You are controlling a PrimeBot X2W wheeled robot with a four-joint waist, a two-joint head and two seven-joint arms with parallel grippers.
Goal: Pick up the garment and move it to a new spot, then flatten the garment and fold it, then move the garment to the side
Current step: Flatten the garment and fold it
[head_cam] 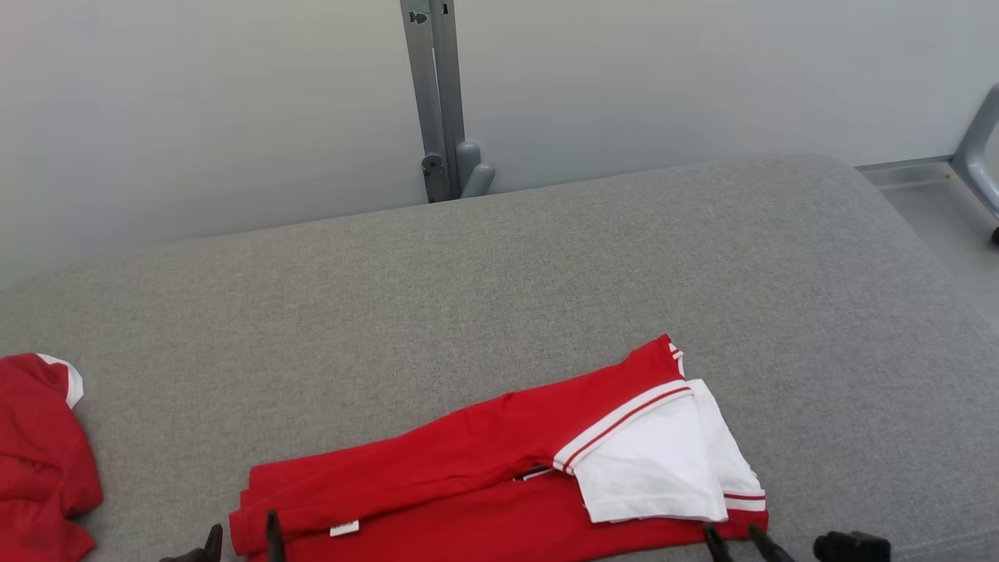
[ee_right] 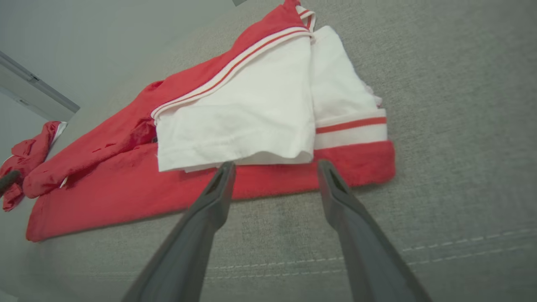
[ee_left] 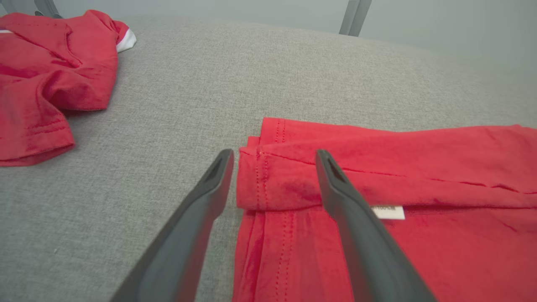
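Note:
The garment (head_cam: 468, 453), a red shirt with white striped sleeves, lies folded lengthwise near the front edge of the grey cushion (head_cam: 546, 297). Over its left hem end my left gripper (head_cam: 243, 535) stands open. In the left wrist view the left gripper (ee_left: 275, 155) straddles the folded hem corner of the garment (ee_left: 419, 167), one finger over bare cushion and one over red cloth by a white label (ee_left: 388, 212). My right gripper (head_cam: 734, 537) is open at the garment's right end. The right wrist view shows the right gripper (ee_right: 275, 165) just short of the white sleeve (ee_right: 243, 117), with nothing between its fingers.
A second red garment (head_cam: 39, 453) lies crumpled at the cushion's left edge, also in the left wrist view (ee_left: 50, 75). A grey metal post (head_cam: 433, 94) stands behind the cushion against the pale wall. Another grey frame (head_cam: 979, 148) stands at the far right.

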